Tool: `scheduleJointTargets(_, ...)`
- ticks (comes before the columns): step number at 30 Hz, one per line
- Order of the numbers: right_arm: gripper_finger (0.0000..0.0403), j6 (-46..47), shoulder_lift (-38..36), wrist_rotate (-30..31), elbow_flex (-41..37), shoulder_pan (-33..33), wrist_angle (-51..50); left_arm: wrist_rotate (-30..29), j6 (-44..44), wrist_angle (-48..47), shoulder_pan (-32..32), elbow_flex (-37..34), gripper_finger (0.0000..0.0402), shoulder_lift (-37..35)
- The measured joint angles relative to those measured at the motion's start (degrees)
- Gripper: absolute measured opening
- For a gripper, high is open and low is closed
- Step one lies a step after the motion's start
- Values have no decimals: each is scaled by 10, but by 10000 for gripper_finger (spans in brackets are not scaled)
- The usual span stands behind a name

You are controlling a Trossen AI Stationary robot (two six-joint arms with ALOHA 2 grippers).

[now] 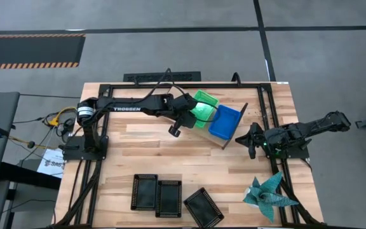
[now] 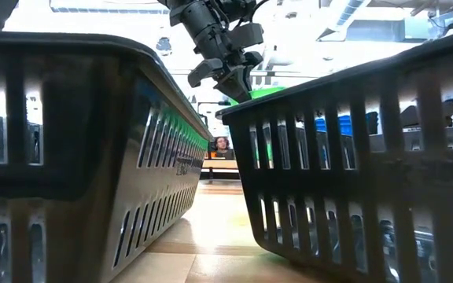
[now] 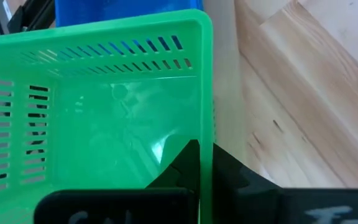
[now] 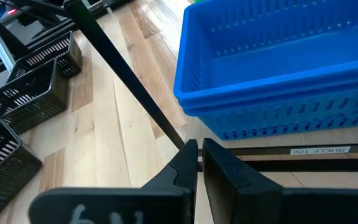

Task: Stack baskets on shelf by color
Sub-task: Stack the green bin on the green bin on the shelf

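Overhead, the left gripper (image 1: 196, 116) was clamped on the rim of a green basket (image 1: 202, 112), one finger inside the wall and one outside, as the left wrist view showed at close range (image 3: 194, 168). That basket sat over another green basket (image 1: 206, 99) toward twelve o'clock of the table, on the shelf (image 1: 234, 130), a light board lying at a slant with a thin black wire frame at its end. Just beside the green ones, toward three o'clock, sat the blue baskets (image 1: 225, 121), nested one in another; the right wrist view showed at least two blue rims stacked (image 4: 278, 68).

The right gripper (image 1: 249, 140) waited near the shelf's three o'clock end, its fingers pressed nearly together with only a slit between them (image 4: 199, 163).

Toward six o'clock of the table stood three black baskets, apart from the shelf: one (image 1: 145, 192) touching a second (image 1: 168, 198), and a third (image 1: 203, 207) turned at an angle. A teal spiky star (image 1: 267, 194) lay toward five o'clock.
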Motion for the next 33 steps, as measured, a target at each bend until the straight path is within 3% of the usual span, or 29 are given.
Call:
scheduleJointTargets(21,50,1,0,0,0,0,0,-1,-15,4,11,1,0,24)
scheduleJointTargets(28,50,4,0,-1,0,1,0,-54,-6,0,11,0,0,37)
scheduleJointTargets(33,50,4,0,-1,0,1,0,-32,1,0,11,2,0,37)
